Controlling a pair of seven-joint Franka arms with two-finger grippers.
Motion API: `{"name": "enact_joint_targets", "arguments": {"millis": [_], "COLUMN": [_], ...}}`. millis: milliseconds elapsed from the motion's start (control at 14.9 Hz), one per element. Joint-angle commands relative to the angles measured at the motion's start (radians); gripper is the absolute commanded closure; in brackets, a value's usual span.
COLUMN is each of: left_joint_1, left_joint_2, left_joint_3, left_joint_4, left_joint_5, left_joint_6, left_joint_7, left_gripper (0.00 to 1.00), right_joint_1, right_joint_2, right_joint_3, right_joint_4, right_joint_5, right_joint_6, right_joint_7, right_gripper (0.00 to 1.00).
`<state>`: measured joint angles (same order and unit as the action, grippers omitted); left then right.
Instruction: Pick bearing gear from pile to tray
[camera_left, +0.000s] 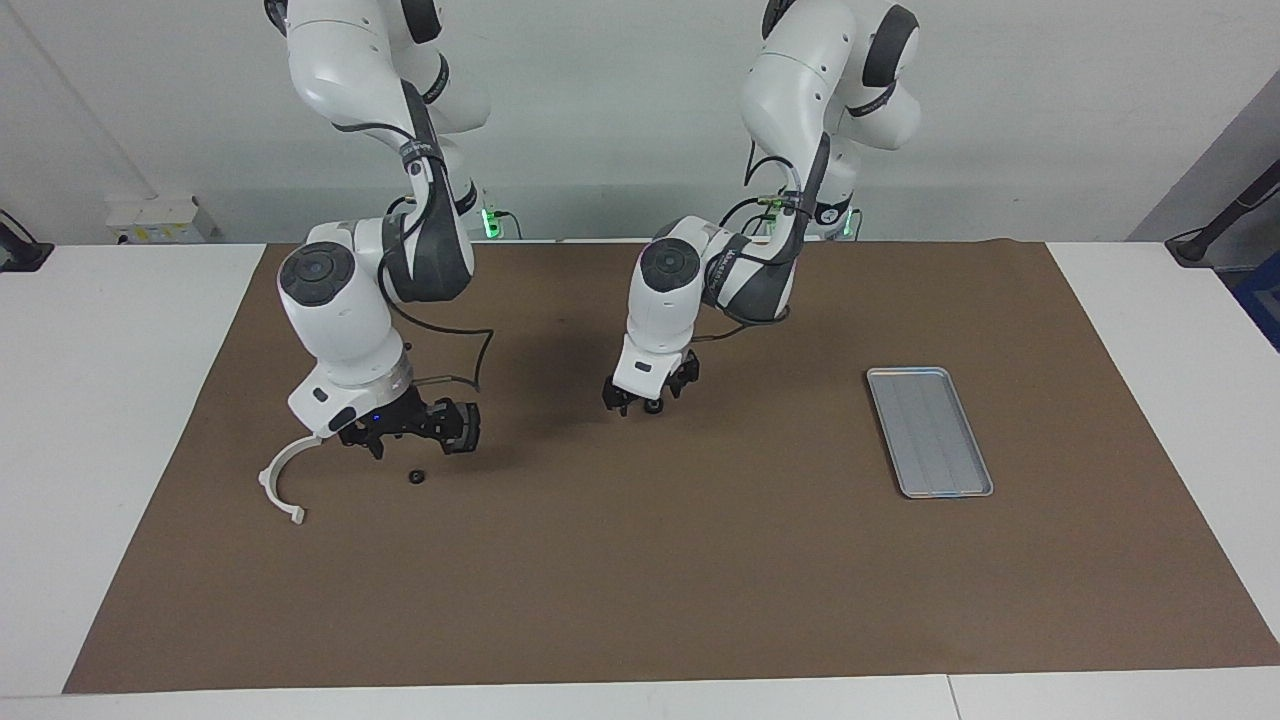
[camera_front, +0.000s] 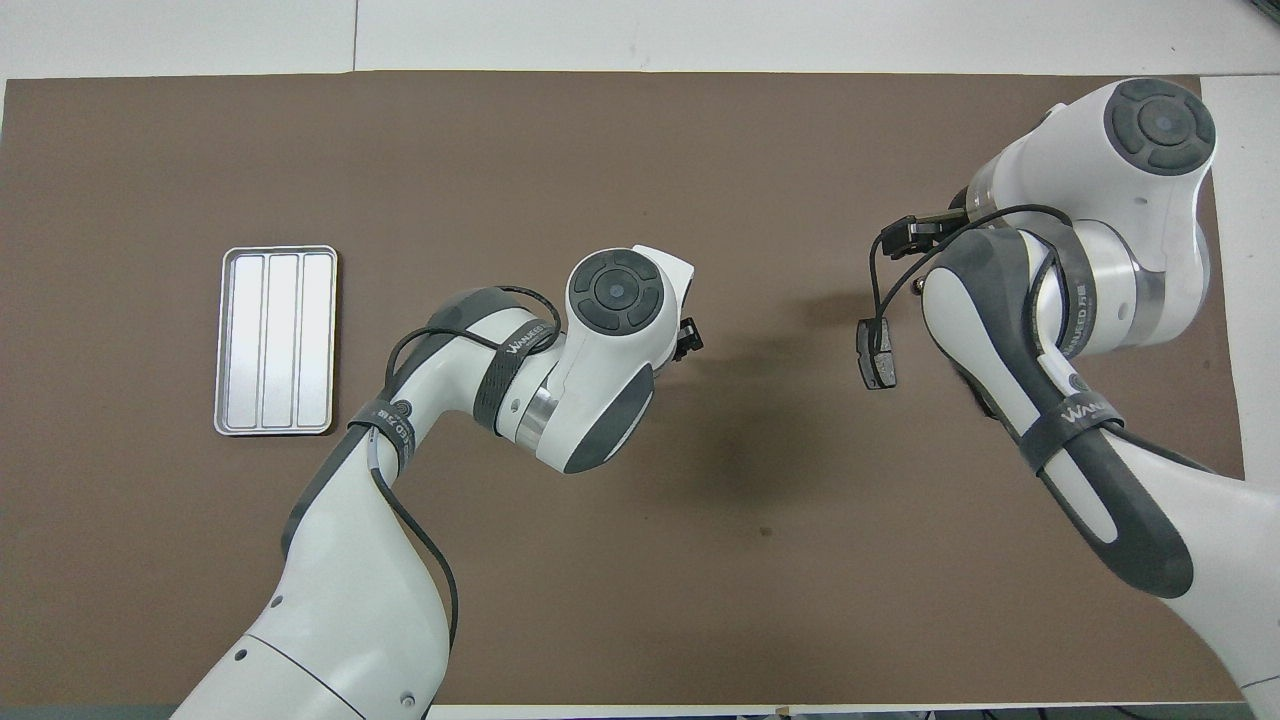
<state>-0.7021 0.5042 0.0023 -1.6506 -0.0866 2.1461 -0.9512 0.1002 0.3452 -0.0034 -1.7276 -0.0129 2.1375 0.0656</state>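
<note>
Now left claw (spread) straddles black ring.

- The table is white, and a plain brown mat covers most of it.
- The tray is silver-grey, with ribs running lengthwise in its floor.
- The half-ring bracket is white.
- The small ring on the mat is black.
- The brake pad is dark grey.
- Both arms are white with dark grey joint covers and black cables.
- The left end effector and the right end effector are black.
</note>
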Motion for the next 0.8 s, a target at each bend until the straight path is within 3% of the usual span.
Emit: {"name": "enact_joint_targets", "arguments": {"millis": [0,536,737], "left_joint_1": [-0.008,-0.016,-0.016], "left_joint_2": [-0.009,-0.015,-0.023], "left_joint_3": [0.012,0.010,0.010], "left_joint_4": [-0.012,-0.072,-0.110], "left_joint_5": [-0.013,-0.015,-0.015], "left_joint_6": [-0.025,0.034,0.070], "left_joint_7": [-0.006,-0.041,-0.044], "left_gripper": [0.00,0.00,0.05], "right_joint_1": [-0.039,-0.068,-0.063], "right_joint_2": [-0.017,0.012,0.032], "right_joint_3": [0.014,0.014,0.014], "right_joint_4": [-0.062,-0.105,-0.107], "right_joint_5": [0.010,0.010,0.010], "right_joint_6": [0.061,0.125,0.151], "right_joint_7": [-0.062,-0.113,-0.112], "right_gripper": [0.00,0.01,0.01]}}
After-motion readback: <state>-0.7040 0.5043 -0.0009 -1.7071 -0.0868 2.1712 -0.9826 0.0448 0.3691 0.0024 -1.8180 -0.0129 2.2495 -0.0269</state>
